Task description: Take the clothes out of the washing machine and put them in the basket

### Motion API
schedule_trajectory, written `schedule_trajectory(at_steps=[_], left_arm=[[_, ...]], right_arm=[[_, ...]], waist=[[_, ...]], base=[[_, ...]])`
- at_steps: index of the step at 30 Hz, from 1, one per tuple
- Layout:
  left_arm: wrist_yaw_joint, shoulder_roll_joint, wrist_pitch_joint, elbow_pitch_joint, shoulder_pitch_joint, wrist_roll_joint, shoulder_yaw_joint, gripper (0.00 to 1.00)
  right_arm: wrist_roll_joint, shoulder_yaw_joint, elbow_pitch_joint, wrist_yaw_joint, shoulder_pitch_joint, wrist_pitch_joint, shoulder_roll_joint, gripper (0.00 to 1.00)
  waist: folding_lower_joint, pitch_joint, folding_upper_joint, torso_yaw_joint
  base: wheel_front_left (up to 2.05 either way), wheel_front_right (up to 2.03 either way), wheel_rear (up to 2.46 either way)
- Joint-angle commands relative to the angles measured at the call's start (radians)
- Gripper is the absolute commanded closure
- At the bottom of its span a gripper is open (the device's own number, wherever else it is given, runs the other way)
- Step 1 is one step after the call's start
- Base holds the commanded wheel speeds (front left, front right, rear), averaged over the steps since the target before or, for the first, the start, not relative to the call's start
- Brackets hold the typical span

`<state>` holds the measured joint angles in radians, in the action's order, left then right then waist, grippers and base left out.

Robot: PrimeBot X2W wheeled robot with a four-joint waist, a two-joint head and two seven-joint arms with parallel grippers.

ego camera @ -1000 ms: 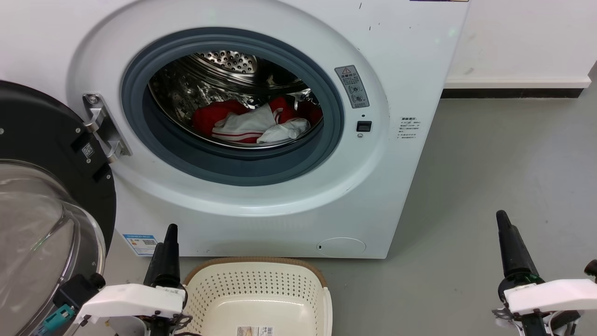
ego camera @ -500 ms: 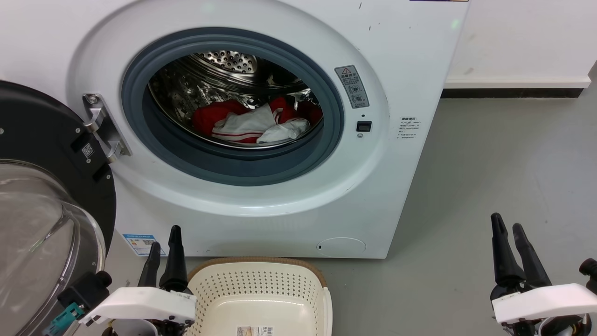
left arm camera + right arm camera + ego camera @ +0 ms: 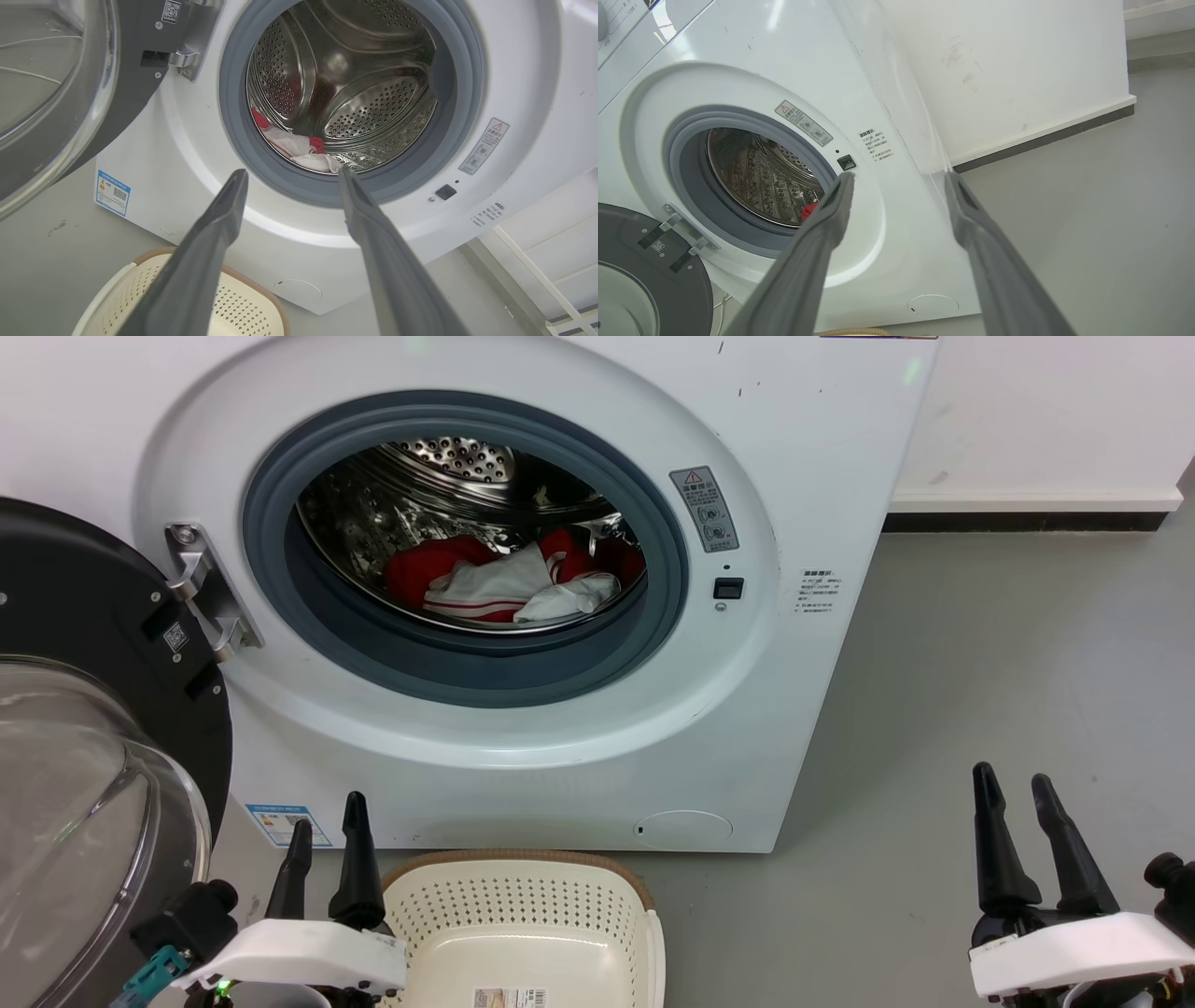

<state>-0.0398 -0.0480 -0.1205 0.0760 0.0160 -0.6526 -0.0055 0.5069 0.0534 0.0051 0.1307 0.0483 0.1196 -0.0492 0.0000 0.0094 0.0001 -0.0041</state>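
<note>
Floor (image 3: 1008,644): grey, right of your washing machine (image 3: 822,448).
Door (image 3: 93,607): open, left of it.
Clothes (image 3: 495,583): inside it.
Basket (image 3: 513,905): before it.
Left end effector (image 3: 328,812): released.
Right end effector (image 3: 1010,776): released.

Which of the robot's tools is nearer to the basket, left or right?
Left. The left tool stands open just beside the left rim of the basket. The right tool, also open, is well off to its right, over the grey floor.
</note>
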Motion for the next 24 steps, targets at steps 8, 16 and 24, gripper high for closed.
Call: schedule_trajectory(at_steps=[8,16,24], left_arm=[[-0.018,-0.002,-0.029,-0.02,0.009,0.109,-0.013,0.0],[-0.03,-0.002,-0.049,-0.027,0.021,0.191,-0.019,0.0],[-0.044,-0.002,-0.069,-0.031,0.034,0.267,-0.022,0.0]], right_arm=[[-0.124,-0.008,-0.042,0.0,0.021,0.03,-0.002,0.0],[-0.218,-0.01,-0.061,0.0,0.035,0.051,-0.002,0.0],[-0.305,-0.015,-0.081,0.0,0.051,0.069,-0.002,0.0]], waist=[[0.0,0.003,-0.0001,0.001],[0.0,0.003,-0.0001,0.002],[0.0,0.001,-0.0001,0.002]], base=[[0.0,0.0,0.0],[0.0,0.0,0.0],[0.0,0.0,0.0]])
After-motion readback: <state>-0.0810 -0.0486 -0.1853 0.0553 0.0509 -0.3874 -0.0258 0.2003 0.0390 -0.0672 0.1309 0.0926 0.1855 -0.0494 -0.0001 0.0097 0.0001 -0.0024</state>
